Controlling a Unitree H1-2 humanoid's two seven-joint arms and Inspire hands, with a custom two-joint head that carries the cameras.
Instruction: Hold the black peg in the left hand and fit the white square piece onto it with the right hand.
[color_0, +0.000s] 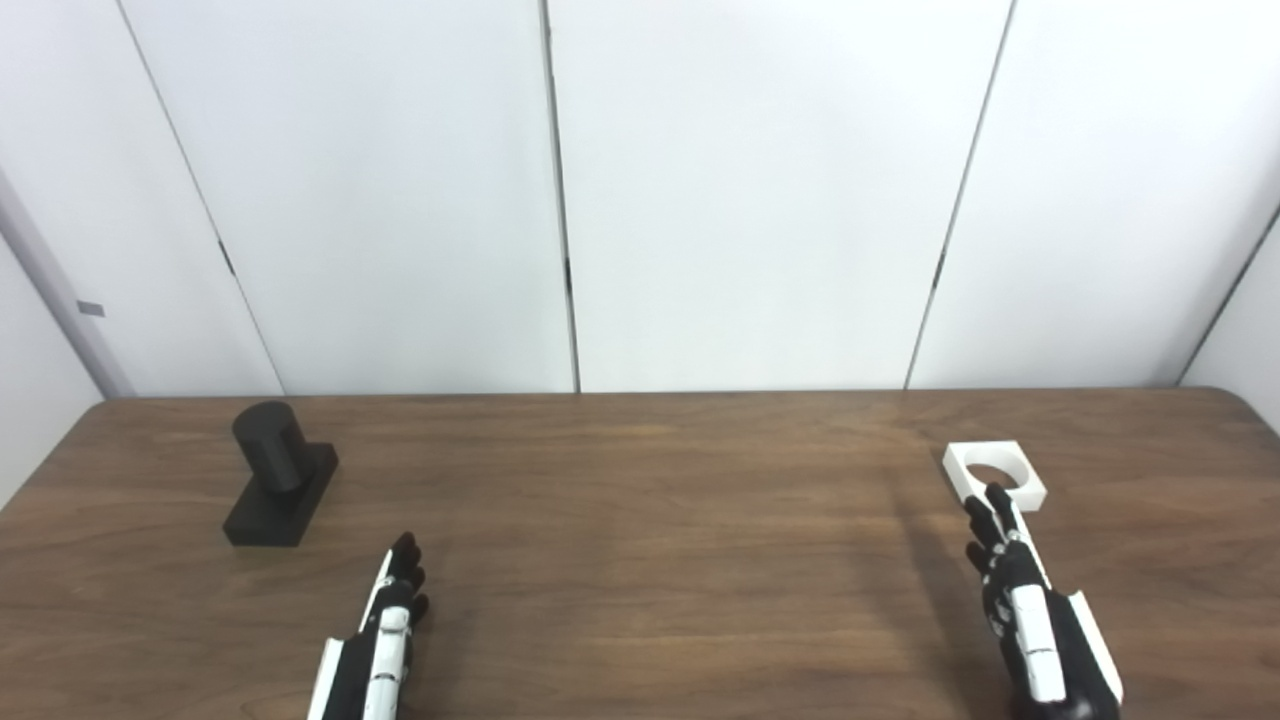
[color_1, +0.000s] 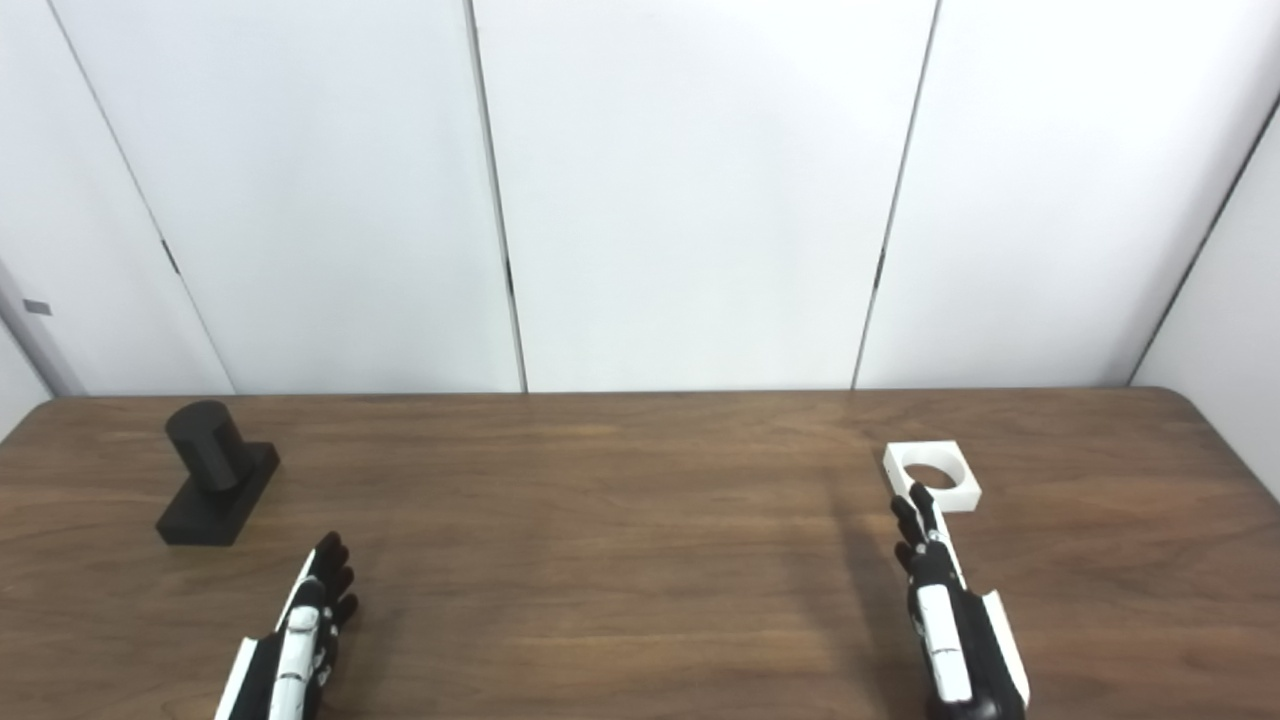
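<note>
Nearest the camera, both arms came in low over the brown bench (color_0: 640, 600). The left hand (color_0: 385, 630) lay edge-on near the front left, its fingers (color_0: 405, 565) stretched forward and lying close together, holding nothing. It pointed forward and a little right, past the peg, but sat well short of it, to the peg's near right.

The right hand (color_0: 1030, 610) lay at the front right, also edge-on, fingers (color_0: 990, 520) straight and side by side, empty. The tips reached the near edge of the white piece; whether they touched it could not be told from either view. Judged: this hand was lined up to close on the piece, thumb side free.

Farther back on the left stood the black peg (color_0: 270, 445), a short upright cylinder on a flat black base (color_0: 280, 505), angled a little to the bench edge. Upright, it offered the base for the left hand to grip.

Across on the right lay the white square piece (color_0: 993, 472), flat, round hole up, well apart from the peg.

Behind the bench, plain white wall panels (color_0: 740, 200). Neither item yet lifted; task judged at its start.
</note>
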